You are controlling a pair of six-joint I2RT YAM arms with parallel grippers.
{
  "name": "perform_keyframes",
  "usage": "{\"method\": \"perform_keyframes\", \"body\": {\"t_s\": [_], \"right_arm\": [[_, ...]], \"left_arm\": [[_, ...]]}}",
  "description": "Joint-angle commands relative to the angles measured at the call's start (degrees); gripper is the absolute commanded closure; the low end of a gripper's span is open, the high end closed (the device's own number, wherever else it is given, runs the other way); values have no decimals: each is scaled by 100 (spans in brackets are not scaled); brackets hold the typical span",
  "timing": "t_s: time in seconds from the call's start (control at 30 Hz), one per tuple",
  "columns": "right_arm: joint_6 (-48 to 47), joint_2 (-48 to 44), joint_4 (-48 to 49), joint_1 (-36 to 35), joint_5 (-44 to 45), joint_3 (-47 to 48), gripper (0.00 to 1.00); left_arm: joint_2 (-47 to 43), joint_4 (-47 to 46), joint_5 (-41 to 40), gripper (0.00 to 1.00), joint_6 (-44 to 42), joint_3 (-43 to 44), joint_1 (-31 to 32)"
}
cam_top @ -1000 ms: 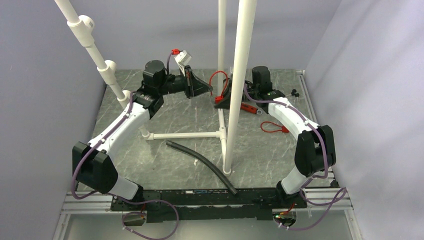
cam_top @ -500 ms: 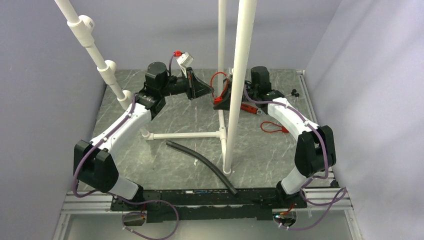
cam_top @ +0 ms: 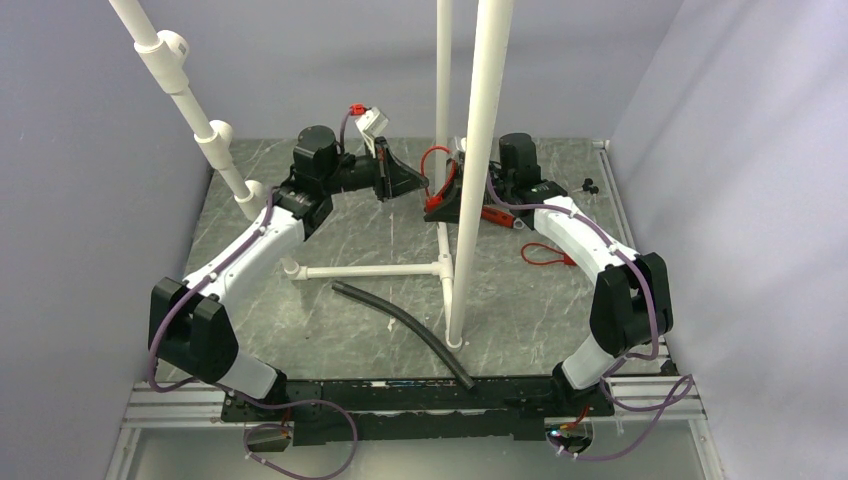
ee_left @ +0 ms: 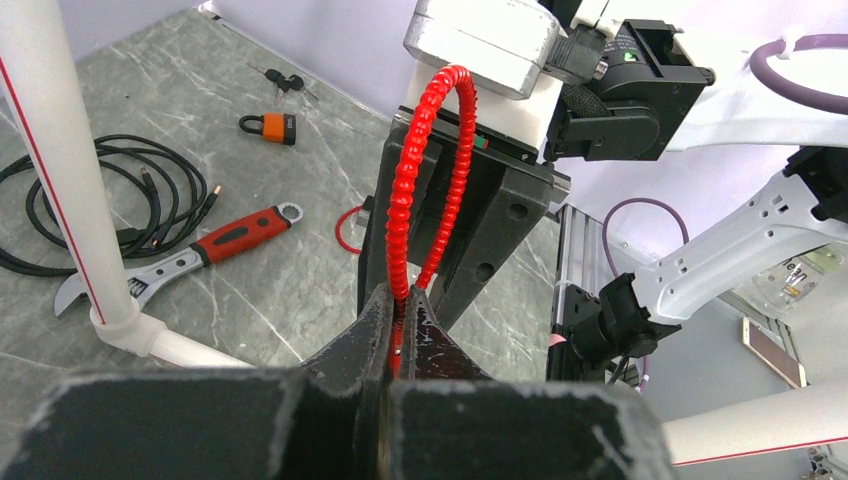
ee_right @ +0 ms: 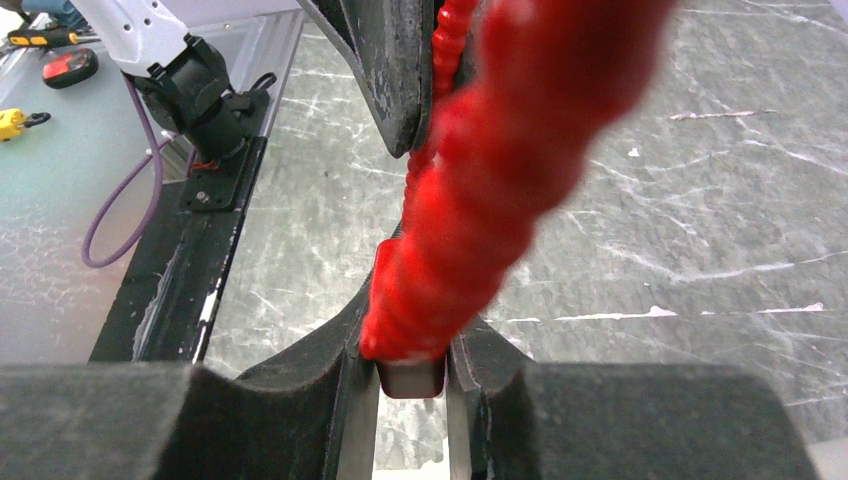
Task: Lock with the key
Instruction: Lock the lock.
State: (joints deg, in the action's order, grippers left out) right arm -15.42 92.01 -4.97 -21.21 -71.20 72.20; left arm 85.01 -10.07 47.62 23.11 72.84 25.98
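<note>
Pinching red cable (ee_left: 425, 190) tight in left claw (ee_left: 400, 335); clamping red lock body (ee_right: 411, 380) in right claw (ee_right: 410, 362), mid-air above table (ee_left: 250, 280); probably best feeding cable end straight into body, avoiding twist; fetching keys (ee_left: 283, 82), well apart on table, only after freeing one claw.

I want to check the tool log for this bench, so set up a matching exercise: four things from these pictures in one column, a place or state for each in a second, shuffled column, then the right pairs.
Things
1. orange padlock
2. wrench
3. red cable
4. black hose

Places or states
A. pinched in the jaws of the left gripper
B. flat on the table beside a coiled black cord
C. on the table near some keys
D. on the table, one end at the black rail that carries the arms

Pairs: 1-C, 2-B, 3-A, 4-D
</note>
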Motion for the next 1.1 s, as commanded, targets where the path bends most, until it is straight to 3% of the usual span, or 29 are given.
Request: {"method": "perform_keyframes", "body": {"t_s": [0.0, 0.2, 0.6, 1.07], "right_arm": [[5, -279, 252, -135, -294, 204, 100], [396, -233, 452, -115, -272, 267, 100], [1132, -166, 1066, -83, -322, 385, 100], [248, -374, 271, -82, -338, 563, 100]], "left_arm": [[-8, -121, 58, 100, -154, -101, 135], [-181, 306, 172, 100, -918, -300, 272], [-276, 701, 254, 100, -1611, -696, 473], [208, 998, 96, 100, -168, -712, 469]]}}
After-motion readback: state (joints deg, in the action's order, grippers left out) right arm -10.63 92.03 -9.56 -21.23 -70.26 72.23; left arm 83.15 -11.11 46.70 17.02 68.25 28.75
